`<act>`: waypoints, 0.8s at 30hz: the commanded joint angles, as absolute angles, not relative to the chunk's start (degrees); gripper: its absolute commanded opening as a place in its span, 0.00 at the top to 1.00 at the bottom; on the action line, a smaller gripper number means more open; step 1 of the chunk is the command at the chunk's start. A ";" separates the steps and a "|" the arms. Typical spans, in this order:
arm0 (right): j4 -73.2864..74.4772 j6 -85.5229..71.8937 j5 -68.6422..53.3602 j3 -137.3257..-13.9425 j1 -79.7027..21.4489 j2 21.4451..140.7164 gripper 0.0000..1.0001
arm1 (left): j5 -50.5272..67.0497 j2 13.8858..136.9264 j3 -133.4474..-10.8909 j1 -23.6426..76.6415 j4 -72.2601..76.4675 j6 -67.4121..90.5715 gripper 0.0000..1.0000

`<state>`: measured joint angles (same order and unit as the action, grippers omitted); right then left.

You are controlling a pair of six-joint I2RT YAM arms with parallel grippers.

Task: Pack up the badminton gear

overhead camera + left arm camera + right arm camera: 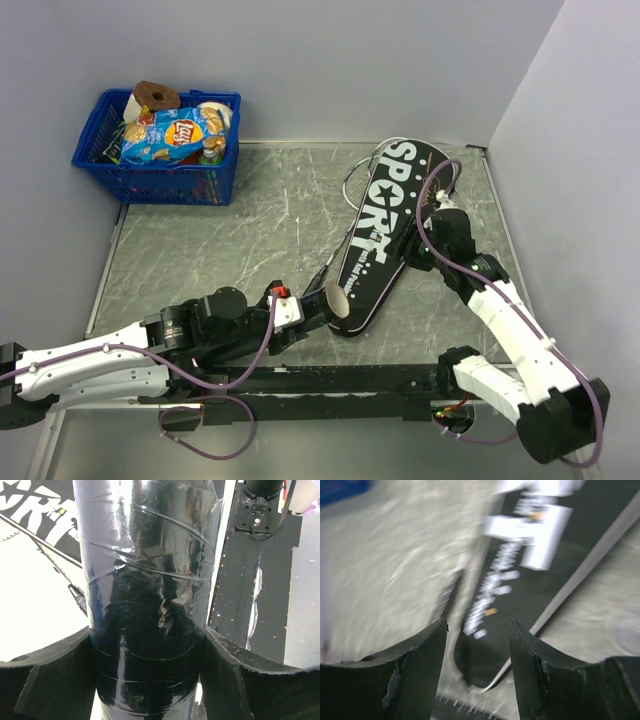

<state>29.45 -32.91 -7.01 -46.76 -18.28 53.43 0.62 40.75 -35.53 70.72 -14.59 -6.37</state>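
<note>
Overhead, finds the black bag (385, 235) lettered SPORT slantwise on the right of the counter (220, 250), white rackets (357, 178) peeking out at its far-left edge. Shows the left hand (305, 310) grasping the long dark tube (338, 300) at the bag's near end. At the left wrist, confirms both fingers (55, 680) pressing the tube's taped sides. At the right wrist, blurred; catches the right hand (477, 625) released, nothing between its fingers, above the bag.

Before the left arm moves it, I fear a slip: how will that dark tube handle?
The dark tube is wrapped in glossy tape, so it is probably slippery in the left gripper. Its open end in the top view suggests it is hollow, so likely light. Being round, it would probably roll if released.
</note>
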 commanded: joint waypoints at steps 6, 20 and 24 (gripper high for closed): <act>26.37 -38.76 3.69 -40.26 -8.45 63.44 0.42 | 0.18 38.50 -38.05 71.02 -12.13 -5.54 0.99; 24.96 -40.08 5.54 -39.37 -6.07 74.96 0.44 | -1.84 34.98 -38.14 71.02 -12.66 -5.27 0.99; 25.31 -40.25 6.41 -39.90 -5.98 78.04 0.46 | -1.76 34.89 -38.23 71.02 -12.83 -5.27 0.99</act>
<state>26.15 -39.20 4.14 -39.70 -6.48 76.03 -1.37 35.70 -35.53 70.76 -14.96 -6.15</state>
